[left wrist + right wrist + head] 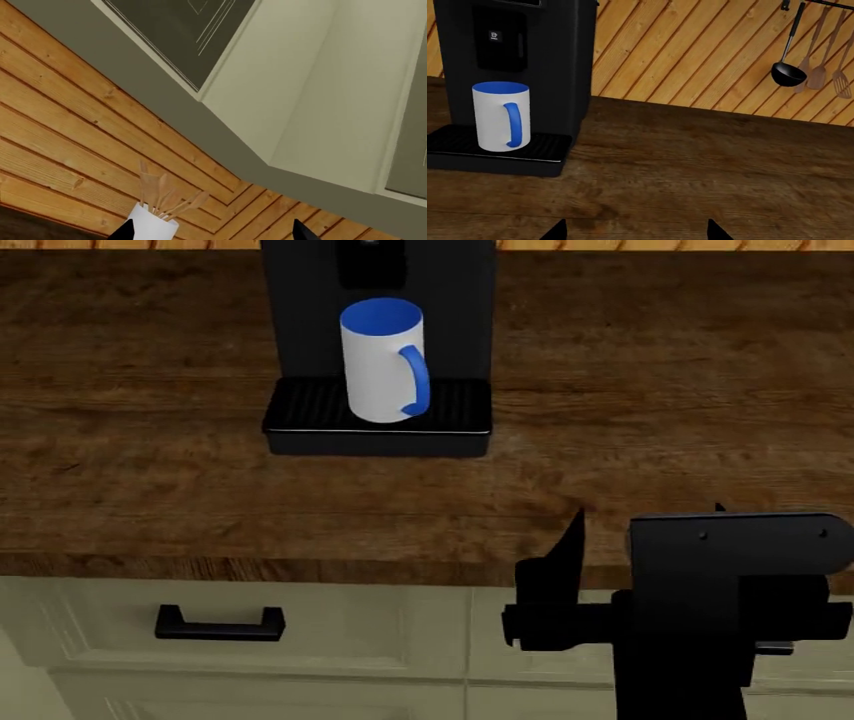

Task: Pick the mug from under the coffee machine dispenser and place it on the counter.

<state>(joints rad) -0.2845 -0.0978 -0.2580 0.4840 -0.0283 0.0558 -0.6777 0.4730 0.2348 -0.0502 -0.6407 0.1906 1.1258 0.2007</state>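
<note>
- Standing upright on the drip tray (454, 415) of the coffee machine dispenser (554, 65), the mug (380, 362) had its handle (416, 380) facing near-right.
- We found the right gripper (635, 231) open and empty, near the edge of the counter (667, 390), well apart from the mug.
- We found the left gripper (213, 231) open, holding nothing.
- We judged that a careless approach might strike the handle, tipping the mug.

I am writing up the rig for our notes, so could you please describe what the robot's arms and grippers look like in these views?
Only the right arm shows in the head view: matte black, boxy, flat-sided links with small screw heads, and no visible cables or markings. Its right gripper has thin, pointed black fingers. In the left wrist view, the left gripper appears only as two dark pointed tips; its arm is out of view.
</note>
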